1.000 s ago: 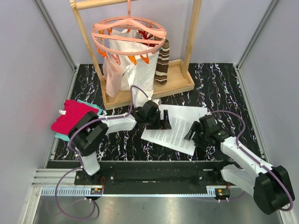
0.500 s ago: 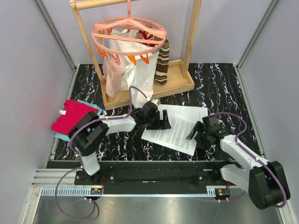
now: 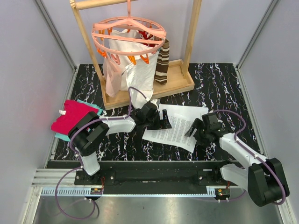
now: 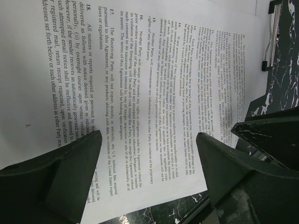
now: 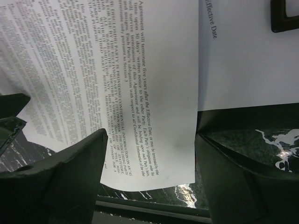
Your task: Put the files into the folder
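The files [image 3: 180, 125] are a few white printed sheets fanned out on the black marble table at centre. My left gripper [image 3: 163, 120] is open above their left part; in the left wrist view [image 4: 149, 172] the text [image 4: 140, 93] fills the space between its fingers. My right gripper [image 3: 194, 131] is open over their near right corner, where the top sheet [image 5: 159, 93] curls up slightly between the fingers. A thin shiny plastic edge [image 4: 272, 32] beyond the sheets may be the folder. I cannot make the folder out in the top view.
A wooden rack [image 3: 149, 91] at the back holds a pink clip hanger [image 3: 128, 32], a white cloth bag [image 3: 126, 70] and a striped sock [image 3: 162, 63]. Red-and-teal folded cloths [image 3: 72, 116] lie at the left. Walls close in both sides.
My right gripper has shifted a little toward the back along the sheets' near corner. The sheets have moved slightly. My left gripper has hardly moved.
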You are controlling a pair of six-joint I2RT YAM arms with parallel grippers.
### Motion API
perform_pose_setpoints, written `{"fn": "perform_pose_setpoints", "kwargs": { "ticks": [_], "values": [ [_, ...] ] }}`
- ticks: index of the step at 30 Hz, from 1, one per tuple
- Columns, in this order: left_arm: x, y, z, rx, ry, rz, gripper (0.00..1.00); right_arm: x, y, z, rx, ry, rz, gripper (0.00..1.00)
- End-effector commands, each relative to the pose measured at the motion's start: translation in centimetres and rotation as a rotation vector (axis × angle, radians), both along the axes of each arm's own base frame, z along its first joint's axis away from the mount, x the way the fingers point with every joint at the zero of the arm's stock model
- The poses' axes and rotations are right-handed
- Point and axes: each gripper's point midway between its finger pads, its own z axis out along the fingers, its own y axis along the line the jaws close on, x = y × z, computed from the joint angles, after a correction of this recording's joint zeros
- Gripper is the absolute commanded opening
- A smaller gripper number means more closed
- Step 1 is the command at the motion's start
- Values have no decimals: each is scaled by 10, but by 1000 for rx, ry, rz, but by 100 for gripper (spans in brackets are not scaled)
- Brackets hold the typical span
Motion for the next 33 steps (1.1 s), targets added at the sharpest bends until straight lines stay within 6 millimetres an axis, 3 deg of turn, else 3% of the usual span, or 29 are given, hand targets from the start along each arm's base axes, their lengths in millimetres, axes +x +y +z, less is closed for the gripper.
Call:
{"fn": "perform_pose_setpoints", "kwargs": {
  "ticks": [1,7,21,28,33],
  "values": [
    [-3,3,-4,-1,6,4,90,18,11,32,72,-170,33,86],
    [-6,3,-4,-8,12,0,90,36,23,61,155,-327,51,87],
    [-7,3,3,-20,0,-6,90,70,13,57,-19,-380,132,88],
    [-6,4,7,-28,-9,-9,90,76,9,67,-62,-407,150,81],
    [-5,1,12,-39,-13,-15,91,79,8,60,-80,-395,166,80]
  ]
}}
